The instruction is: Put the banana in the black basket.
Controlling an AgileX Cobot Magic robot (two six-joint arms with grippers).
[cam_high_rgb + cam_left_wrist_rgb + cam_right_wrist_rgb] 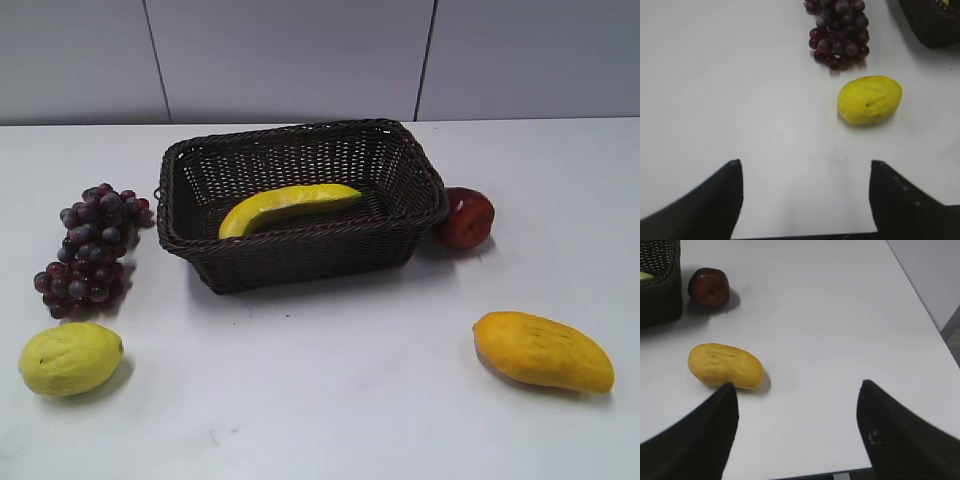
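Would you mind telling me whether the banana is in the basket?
In: the banana lies inside the basket, below its rim.

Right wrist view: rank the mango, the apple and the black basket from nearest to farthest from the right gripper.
1. mango: nearest, just beyond the left jaw of the right gripper, on the table.
2. apple: farther back, on the left.
3. black basket: far left corner, about level with the apple; too close to call.

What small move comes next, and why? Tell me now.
Probably none beyond holding both arms back: the long curved yellow banana already lies inside the dark woven wicker basket. The left gripper and right gripper are open, empty, above bare white table.
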